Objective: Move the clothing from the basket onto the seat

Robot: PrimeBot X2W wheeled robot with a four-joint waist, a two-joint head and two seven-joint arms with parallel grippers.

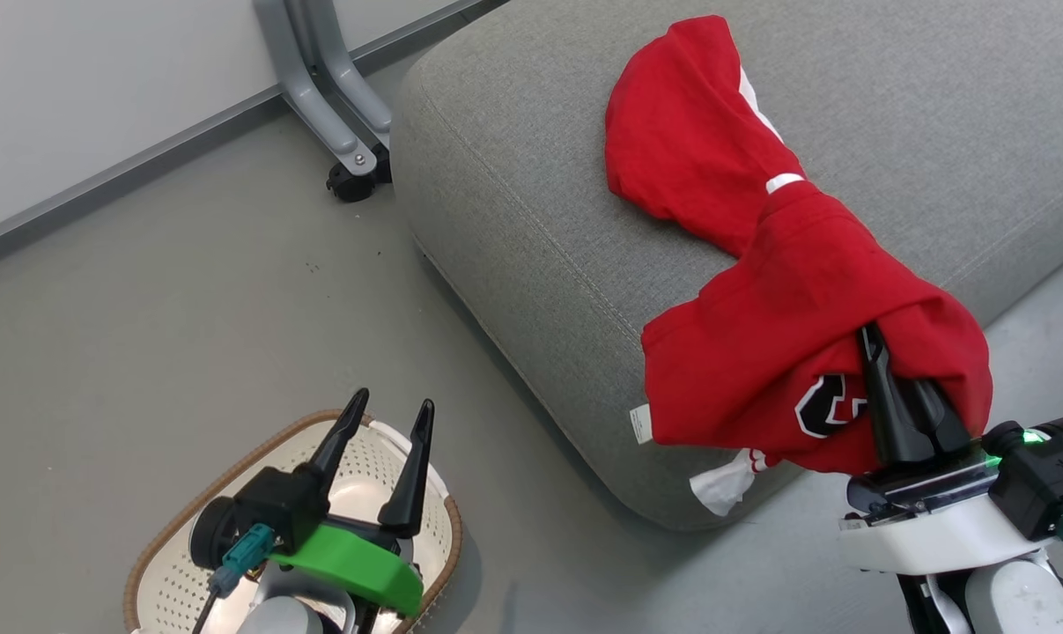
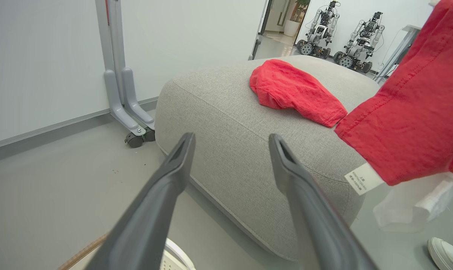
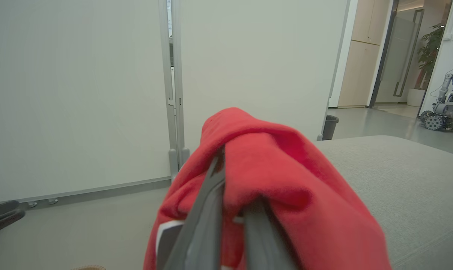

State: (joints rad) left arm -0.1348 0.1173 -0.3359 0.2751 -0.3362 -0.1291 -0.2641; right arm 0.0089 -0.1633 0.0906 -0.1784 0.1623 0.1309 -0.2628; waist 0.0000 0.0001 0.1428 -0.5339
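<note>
At the front edge of the grey couch (image 1: 513, 176), the right gripper (image 1: 876, 352) points up with its two dark fingers drawn close together, pinching the red garment with the letter emblem (image 1: 786, 299). The fabric is draped over the fingertips and falls on both sides of them, so one finger is mostly buried. The black-and-white emblem sits just left of the fingers. A white care label (image 1: 640, 423) and a bunch of white fabric (image 1: 720, 489) hang from the lower hem, past the couch's edge and above the floor. In the right wrist view the same fingers (image 3: 211, 210) rise into the red cloth (image 3: 286, 180), with the couch (image 3: 399, 168) behind.

Farther back on the cushion lies the other red garment (image 1: 681, 132), crumpled; in the head view the held garment overlaps its near end, and whether the two touch cannot be told.

The left gripper (image 1: 394, 401) hangs over the cream laundry basket (image 1: 232, 458) on the floor, fingers spread and empty. Its wrist view looks between them (image 2: 232, 138) at the couch (image 2: 230, 123), and a shoe (image 2: 446, 253) shows at the lower right.
</note>
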